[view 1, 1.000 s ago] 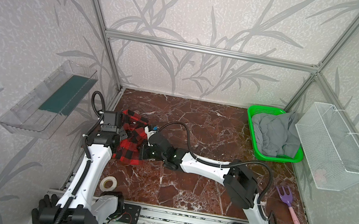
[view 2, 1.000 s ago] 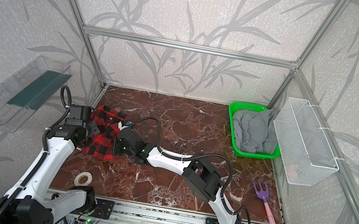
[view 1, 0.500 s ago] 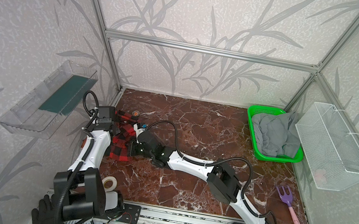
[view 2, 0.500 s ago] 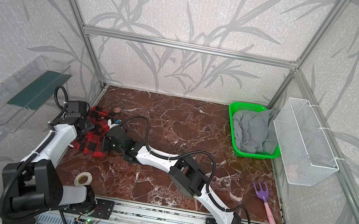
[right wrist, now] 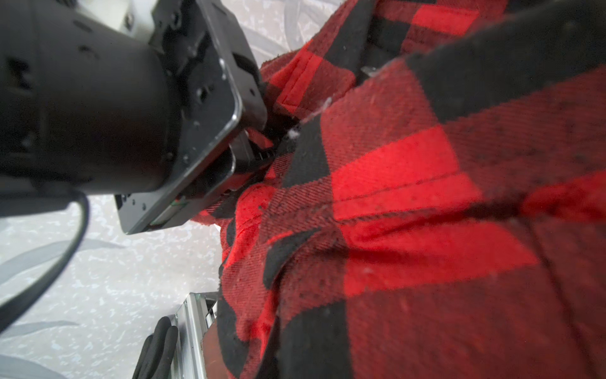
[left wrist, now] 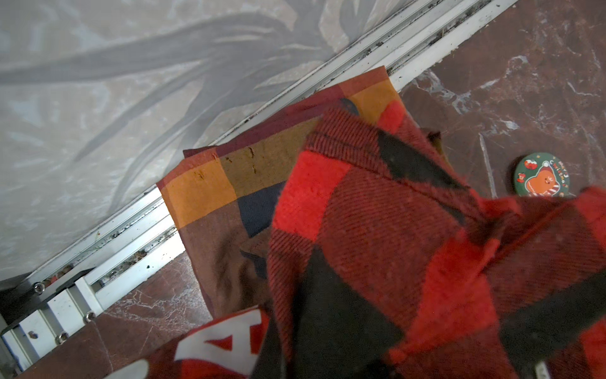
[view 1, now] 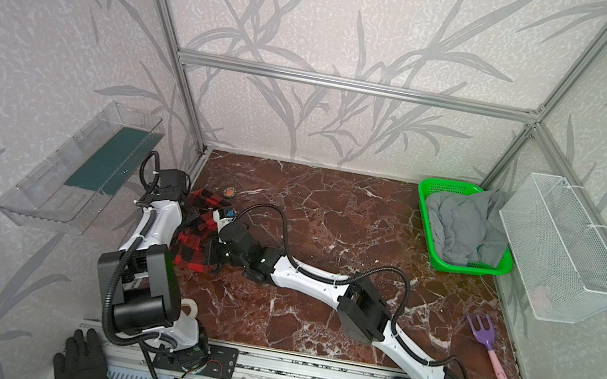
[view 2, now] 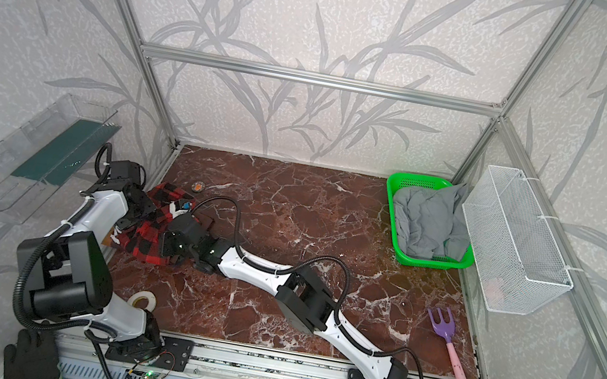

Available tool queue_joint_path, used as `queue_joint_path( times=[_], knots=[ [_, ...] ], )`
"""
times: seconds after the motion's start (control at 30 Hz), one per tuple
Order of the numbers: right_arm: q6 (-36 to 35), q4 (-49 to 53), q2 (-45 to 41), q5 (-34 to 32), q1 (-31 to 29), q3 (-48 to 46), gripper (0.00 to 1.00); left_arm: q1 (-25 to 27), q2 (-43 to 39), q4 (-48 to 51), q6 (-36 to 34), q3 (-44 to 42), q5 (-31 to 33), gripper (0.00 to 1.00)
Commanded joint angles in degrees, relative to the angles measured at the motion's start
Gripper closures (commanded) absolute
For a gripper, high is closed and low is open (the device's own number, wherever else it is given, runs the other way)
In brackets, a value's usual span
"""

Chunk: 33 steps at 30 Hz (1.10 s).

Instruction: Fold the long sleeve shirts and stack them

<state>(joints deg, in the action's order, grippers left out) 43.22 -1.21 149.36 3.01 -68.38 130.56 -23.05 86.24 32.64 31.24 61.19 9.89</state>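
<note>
Red-and-black check shirt: soft flannel, bunched and held up between the two pincers at the left edge of the bench. Left pincer: closed tight, with a fold of the check cloth nipped between its fingers. Right pincer: closed likewise, its tips buried in the opposite side of the same shirt; cloth hides its fingers in its own wrist view. Plaid shirt: brown, orange and navy, lying flat on the bench directly beneath the left pincer. One edge rests over the aluminium rail, and the check shirt drapes over part of it. Red patch, close under the left pincer: white block lettering, only an "A" readable. Round badge: green, with a gingerbread figure, reads "MERRY CHRISTMAS"; on the bench just beyond the shirts. Tape roll: on the near side of the left pincer, near that arm's base. Green basket holding grey cloth: well apart from both pincers, at the far side of the bench.
</note>
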Motion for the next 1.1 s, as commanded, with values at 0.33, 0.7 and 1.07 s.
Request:
queue_joint_path(
  times=[0.33,0.7,1.07],
  knots=[
    [-0.1,1.1,4.8,0.1,-0.4,5.5,1.0,-0.7,-1.4,-1.0,0.9,1.2,-4.4,0.51],
    [3.2,0.0,5.8,0.5,0.9,5.0,1.0,0.2,-7.7,-2.4,0.6,-1.7,-7.7,0.26],
    [3.3,2.9,7.9,-0.4,1.4,7.4,1.0,3.8,-16.1,-3.7,-0.5,-4.9,-7.3,0.01]
  ],
)
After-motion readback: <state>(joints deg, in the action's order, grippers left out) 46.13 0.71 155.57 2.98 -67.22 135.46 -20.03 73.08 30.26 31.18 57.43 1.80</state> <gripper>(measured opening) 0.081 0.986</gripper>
